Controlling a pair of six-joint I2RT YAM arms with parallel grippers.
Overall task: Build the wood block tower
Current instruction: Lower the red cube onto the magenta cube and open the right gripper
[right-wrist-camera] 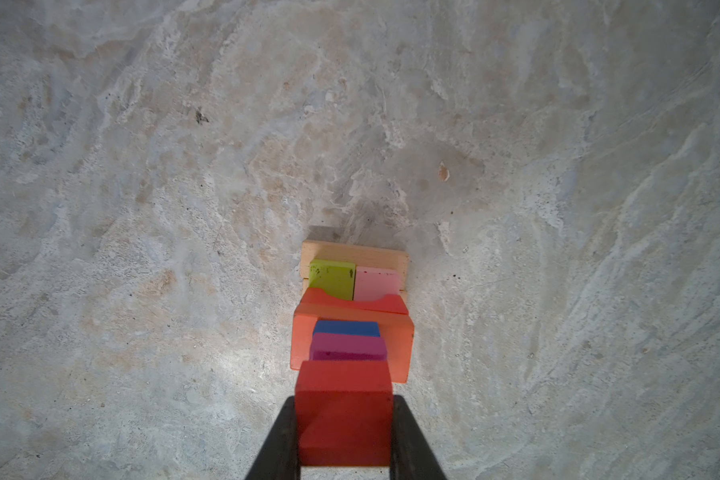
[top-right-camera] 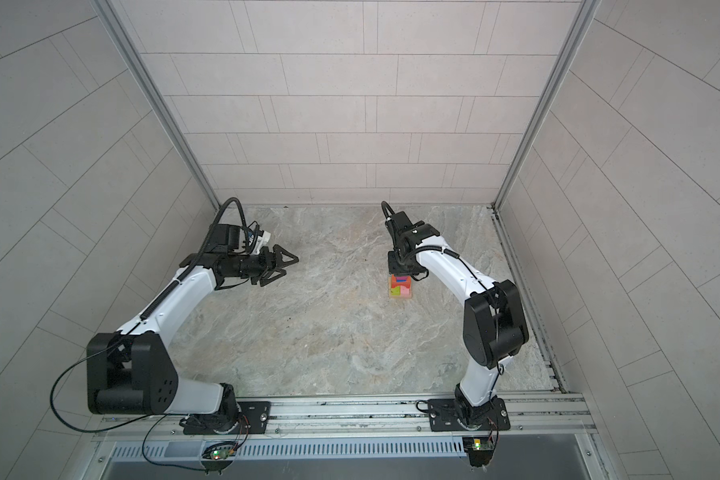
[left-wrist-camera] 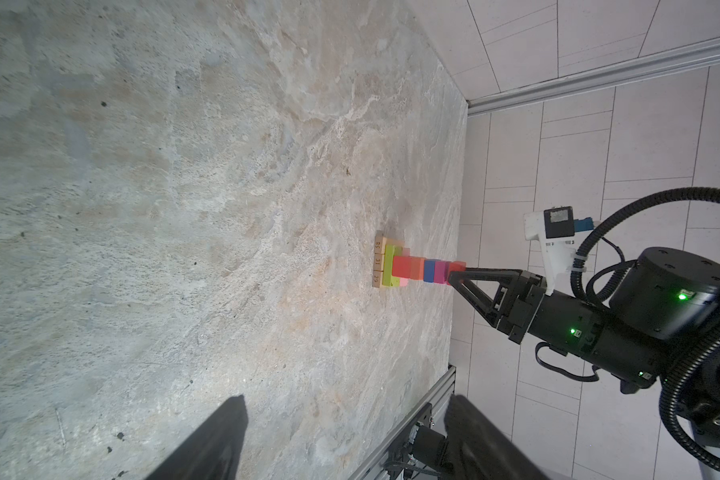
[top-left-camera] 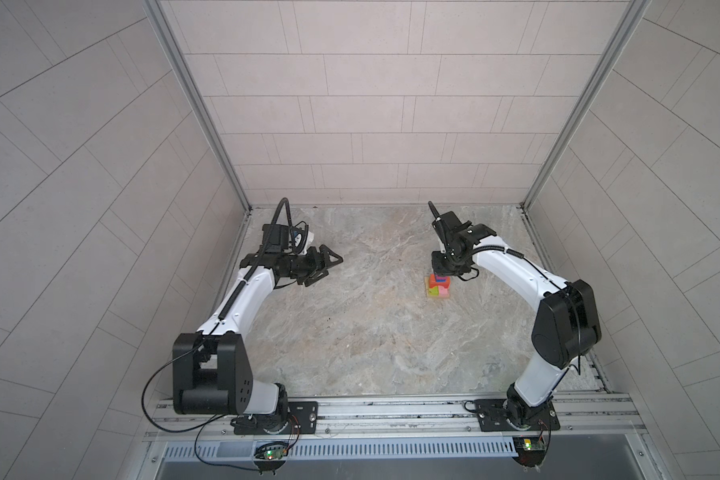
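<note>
The right claw point(right-wrist-camera: 345, 401) is clamping the red cube point(right-wrist-camera: 344, 428) atop the wood block tower point(top-left-camera: 438, 286) on the bench point(top-left-camera: 350, 332) (magenta cube point(right-wrist-camera: 348, 347), then blue cube point(right-wrist-camera: 346, 328), beneath it). The left claw point(top-left-camera: 334, 266) is hovering well apart from the tower, jaws spread.

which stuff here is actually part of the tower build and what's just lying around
Part of the job:
- wood block tower
- red cube, held at the tower's top by the shut right gripper

Just there:
- left gripper, open and empty, off to the side
- table and front rail; no loose clutter visible
</note>
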